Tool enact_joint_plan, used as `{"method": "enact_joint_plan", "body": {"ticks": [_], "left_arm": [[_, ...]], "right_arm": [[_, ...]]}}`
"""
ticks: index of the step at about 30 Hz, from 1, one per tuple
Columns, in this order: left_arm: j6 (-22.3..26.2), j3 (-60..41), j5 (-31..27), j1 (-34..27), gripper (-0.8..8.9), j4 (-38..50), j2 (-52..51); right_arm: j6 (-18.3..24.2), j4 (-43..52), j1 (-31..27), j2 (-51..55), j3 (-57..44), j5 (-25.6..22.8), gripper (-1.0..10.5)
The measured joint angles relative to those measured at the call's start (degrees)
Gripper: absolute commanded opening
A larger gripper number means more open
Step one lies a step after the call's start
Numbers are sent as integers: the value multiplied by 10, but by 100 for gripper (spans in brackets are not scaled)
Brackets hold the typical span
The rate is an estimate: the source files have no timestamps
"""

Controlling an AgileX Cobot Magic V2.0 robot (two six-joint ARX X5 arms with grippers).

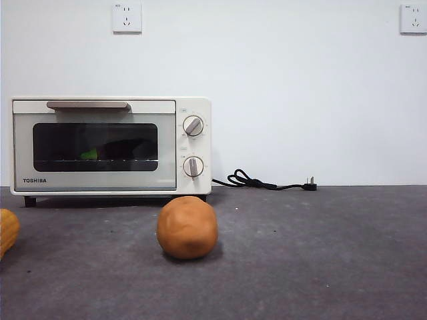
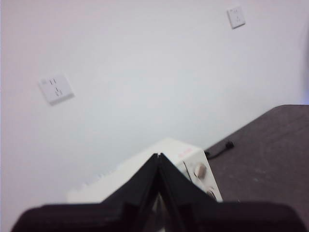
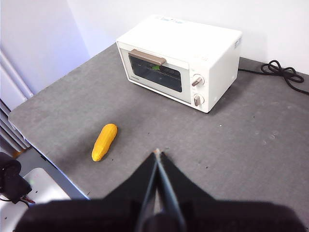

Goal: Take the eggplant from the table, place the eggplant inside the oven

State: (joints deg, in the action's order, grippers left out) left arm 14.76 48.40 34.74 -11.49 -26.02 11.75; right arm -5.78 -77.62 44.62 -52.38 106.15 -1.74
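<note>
The cream-white oven stands at the back left of the table with its door closed. Through the dark glass I make out the eggplant lying on the rack, its green cap toward the left. The right wrist view shows the same oven from high up, with a green spot of the eggplant behind the glass. My right gripper is shut and empty, high over the table's near side. My left gripper is shut and empty, raised above the oven. Neither arm appears in the front view.
A round orange-brown lump sits in front of the oven. A yellow elongated vegetable lies near the table's left side, its end showing at the front view's edge. The oven's black cord and plug trail to the right.
</note>
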Motion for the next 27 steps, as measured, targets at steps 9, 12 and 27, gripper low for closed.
{"method": "enact_joint_plan", "body": {"ticks": [9, 12, 27], "left_arm": [[-11, -224, -10, 22, -4, 44, -61], [-11, -269, -37, 33, -4, 44, -67], [-44, -385, -166, 54, -4, 83, -109]], "right_arm": [[0, 0, 0, 0, 0, -5, 1], [0, 0, 0, 0, 0, -12, 1], [0, 0, 0, 0, 0, -13, 1]]}}
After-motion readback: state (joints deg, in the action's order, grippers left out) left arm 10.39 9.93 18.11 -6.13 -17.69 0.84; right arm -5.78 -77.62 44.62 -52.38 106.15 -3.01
